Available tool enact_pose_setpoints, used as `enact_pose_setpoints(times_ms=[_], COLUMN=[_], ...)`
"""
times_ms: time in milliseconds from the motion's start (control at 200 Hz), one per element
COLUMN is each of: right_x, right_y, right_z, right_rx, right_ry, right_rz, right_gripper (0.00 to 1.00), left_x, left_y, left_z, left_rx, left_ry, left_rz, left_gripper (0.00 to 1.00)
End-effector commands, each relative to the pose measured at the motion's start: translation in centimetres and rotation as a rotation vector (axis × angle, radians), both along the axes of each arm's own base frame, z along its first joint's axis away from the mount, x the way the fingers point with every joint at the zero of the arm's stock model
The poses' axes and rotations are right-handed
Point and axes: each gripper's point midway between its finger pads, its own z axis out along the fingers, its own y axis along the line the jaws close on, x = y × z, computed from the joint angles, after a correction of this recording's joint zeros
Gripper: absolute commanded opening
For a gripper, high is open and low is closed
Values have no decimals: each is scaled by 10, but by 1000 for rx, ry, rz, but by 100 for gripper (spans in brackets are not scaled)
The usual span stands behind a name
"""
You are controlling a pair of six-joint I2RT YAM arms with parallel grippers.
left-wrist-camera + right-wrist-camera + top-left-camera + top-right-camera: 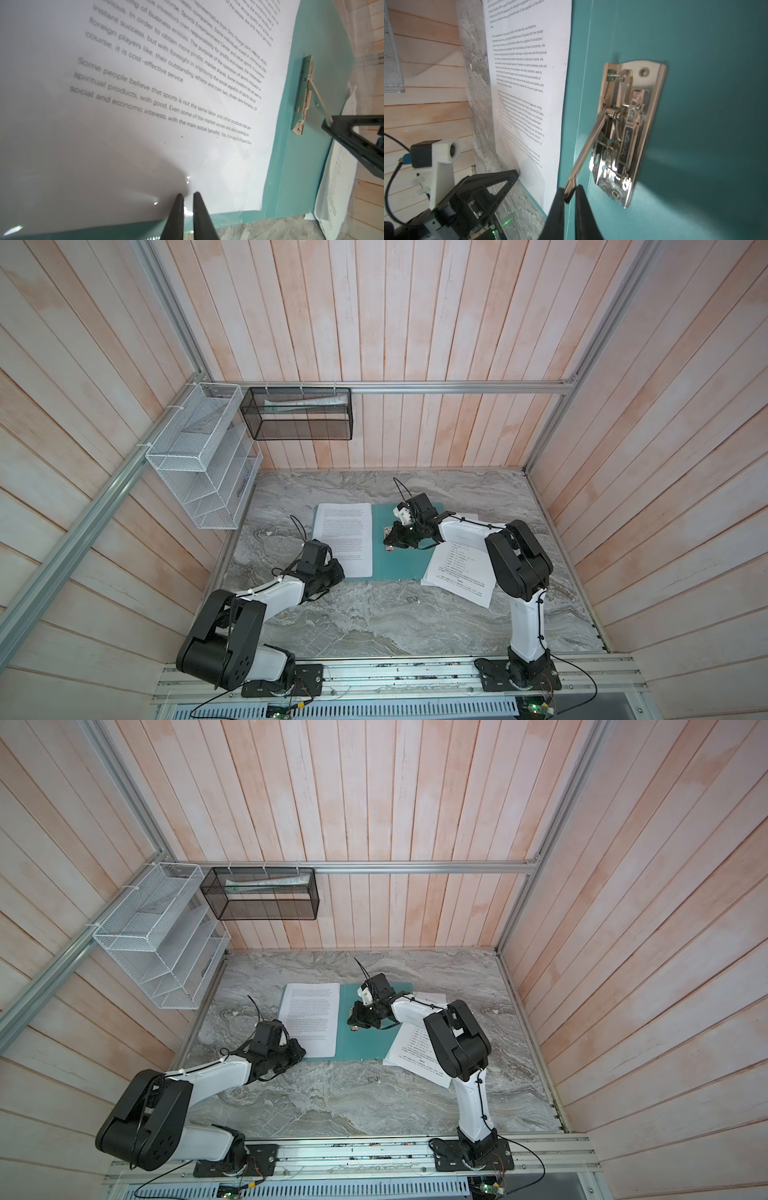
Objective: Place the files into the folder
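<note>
The teal folder (399,562) (365,1046) lies open on the marble table. A white printed file sheet (343,535) (145,83) covers its left half. My left gripper (338,572) (188,196) is shut on that sheet's near edge, which bows up slightly. The metal clip (629,128) (304,95) sits on the right half, near the spine. Its lever (587,149) stands raised, and my right gripper (388,541) (569,192) is shut on the lever's tip. More files (461,572) (419,1056) lie askew at the folder's right edge, partly under the right arm.
A white wire-mesh rack (199,464) hangs on the left wall. A black mesh basket (299,414) holding rolled paper hangs on the back rail. Bare marble table (374,622) stretches from the folder to the arm bases. Wooden walls enclose three sides.
</note>
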Motion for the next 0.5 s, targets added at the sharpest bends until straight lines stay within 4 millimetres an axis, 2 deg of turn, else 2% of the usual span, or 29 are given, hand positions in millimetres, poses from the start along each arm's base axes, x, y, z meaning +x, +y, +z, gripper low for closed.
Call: enact_pose_setpoints(times_ms=[0, 105, 245, 310, 495], right_x=[1, 3, 3, 2, 0], right_y=[-20, -16, -9, -9, -22], right_z=[-9, 4, 33, 42, 48], right_rx=[-62, 22, 108, 143, 213], right_ry=[-13, -16, -54, -65, -29], right_rz=[-50, -56, -21, -21, -60], right_gripper=[4, 6, 35, 44, 45], left_x=[-36, -42, -41, -41, -41], left_y=[15, 10, 11, 13, 15], left_z=[-38, -54, -48, -45, -37], left_rx=[86, 55, 60, 62, 68], left_ry=[167, 205, 178, 169, 153], left_rz=[-6, -5, 4, 12, 10], left_gripper=[14, 14, 14, 14, 14])
